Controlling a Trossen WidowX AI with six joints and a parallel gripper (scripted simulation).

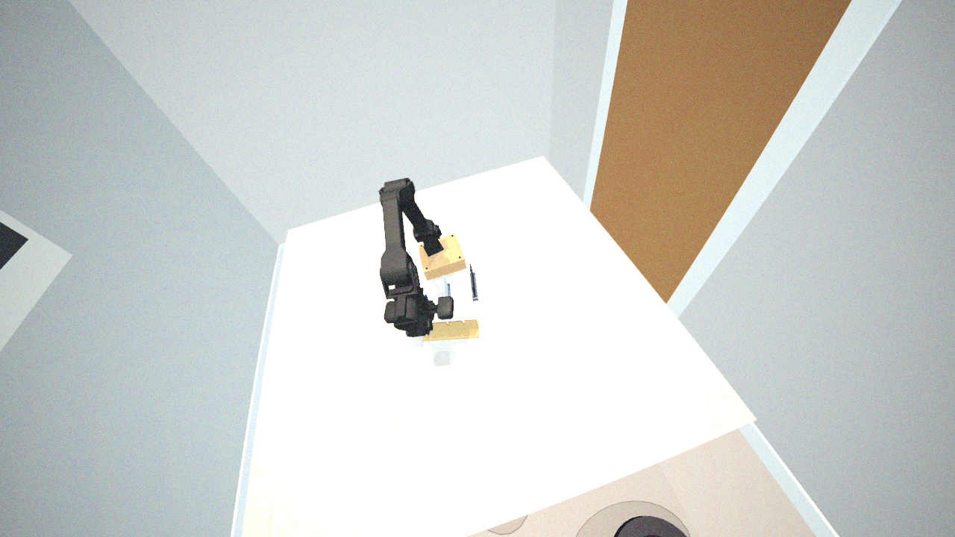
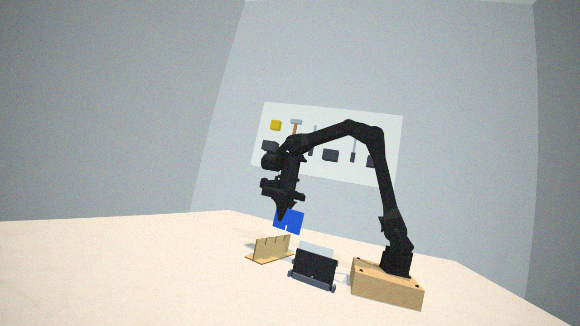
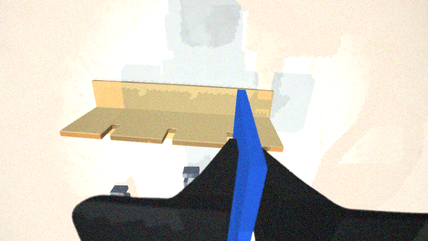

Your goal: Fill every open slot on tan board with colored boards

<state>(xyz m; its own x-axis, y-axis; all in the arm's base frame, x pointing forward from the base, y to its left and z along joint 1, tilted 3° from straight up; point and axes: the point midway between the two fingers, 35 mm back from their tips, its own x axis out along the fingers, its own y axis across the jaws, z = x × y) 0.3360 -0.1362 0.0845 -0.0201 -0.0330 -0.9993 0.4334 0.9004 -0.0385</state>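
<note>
Board, blue [image 1: 425,295] [image 2: 292,222] [image 3: 246,181]: 1 piece, upright, notch down, centre of the exterior frame, above the tan board [image 1: 460,330] [image 2: 270,248] [image 3: 144,124]. Hand [image 1: 419,323] [image 2: 280,218] [image 3: 239,146]: closed on the blue board, 1 finger per face. Handling, judged: light, stiff, thin; smooth faces may slip or pivot if the notch catches. Best hold: upper part, across the faces, notch left free. Tan board: 3 open slots. Dark board [image 1: 473,283] [image 2: 314,265]: 1 piece, lower centre of the exterior frame; likewise grip high.
</note>
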